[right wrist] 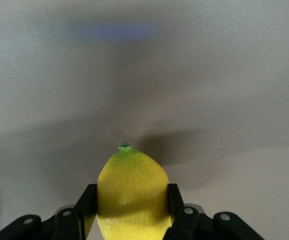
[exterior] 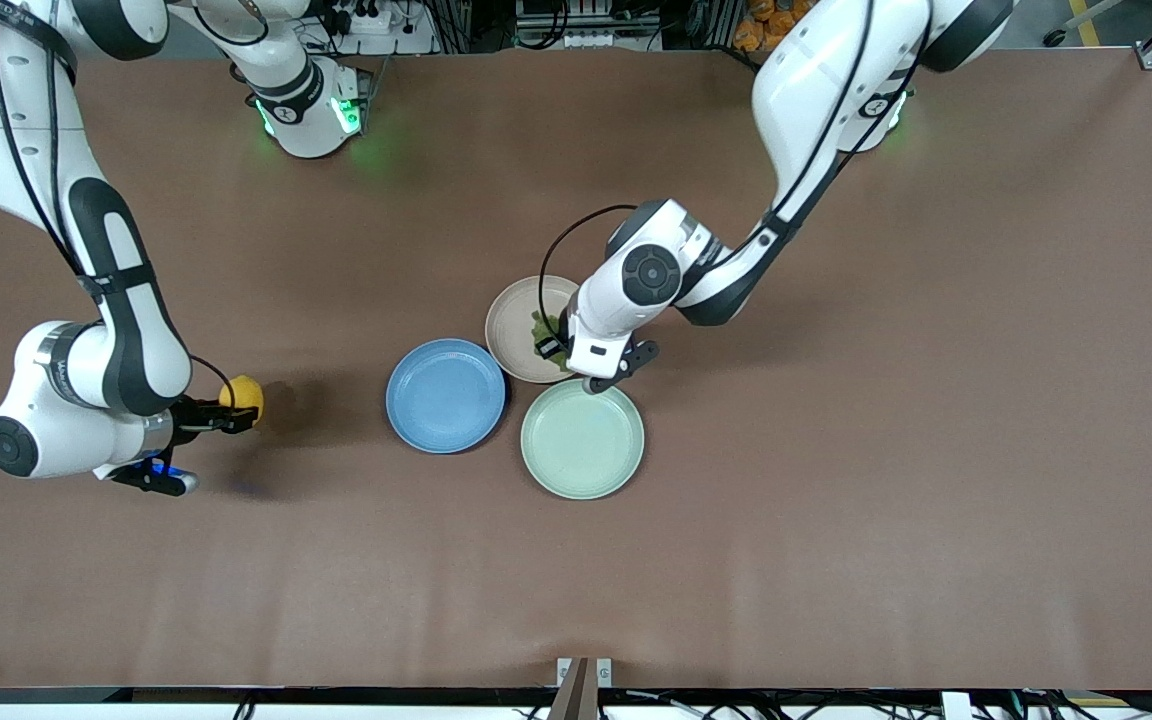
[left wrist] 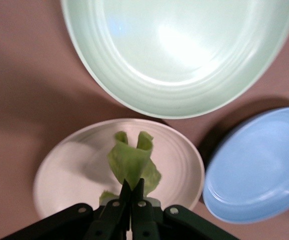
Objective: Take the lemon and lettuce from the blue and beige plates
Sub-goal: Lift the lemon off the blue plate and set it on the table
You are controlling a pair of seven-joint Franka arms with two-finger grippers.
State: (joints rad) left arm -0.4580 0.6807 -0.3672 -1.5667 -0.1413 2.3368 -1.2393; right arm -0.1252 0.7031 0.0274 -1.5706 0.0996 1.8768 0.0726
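Note:
My right gripper (exterior: 236, 405) is shut on the yellow lemon (exterior: 242, 397), over bare table toward the right arm's end, well away from the blue plate (exterior: 445, 395). The lemon (right wrist: 132, 192) sits between my right gripper's fingers (right wrist: 132, 200) in the right wrist view. My left gripper (exterior: 548, 347) is shut on a green lettuce leaf (exterior: 543, 328) over the beige plate (exterior: 516, 325). In the left wrist view the shut left gripper (left wrist: 133, 187) pinches the leaf (left wrist: 132, 162) above the beige plate (left wrist: 69, 175). The blue plate (left wrist: 259, 165) is empty.
A pale green plate (exterior: 582, 438) stands beside the blue and beige plates, nearer to the front camera, and is empty; it also shows in the left wrist view (left wrist: 179, 55). The three plates sit close together mid-table.

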